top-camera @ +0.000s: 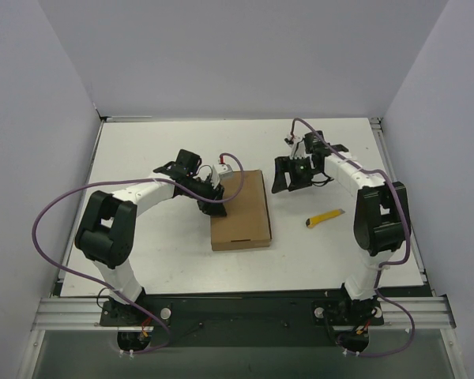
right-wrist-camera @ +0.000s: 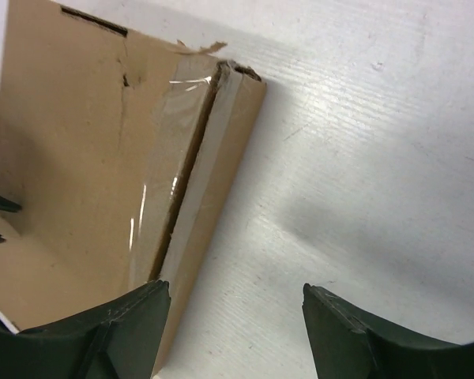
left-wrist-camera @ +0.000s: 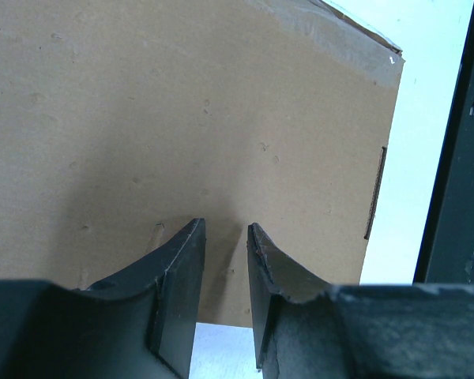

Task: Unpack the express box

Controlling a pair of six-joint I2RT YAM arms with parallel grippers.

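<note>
The express box [top-camera: 239, 209] is a flat brown cardboard mailer lying closed in the middle of the table. My left gripper [top-camera: 215, 207] is at its left edge. In the left wrist view its fingertips [left-wrist-camera: 225, 227] stand a narrow gap apart over the lid [left-wrist-camera: 182, 103], with nothing between them. My right gripper [top-camera: 292, 175] is wide open just right of the box's far right corner. In the right wrist view [right-wrist-camera: 235, 294] its left finger [right-wrist-camera: 146, 308] is by the taped side seam [right-wrist-camera: 186, 170] of the box [right-wrist-camera: 63, 158], over bare table.
A small yellow utility knife [top-camera: 325, 218] lies on the table right of the box, near the right arm. Grey walls close in the table on the left, back and right. A dark bar [left-wrist-camera: 458, 158] runs along the right of the left wrist view.
</note>
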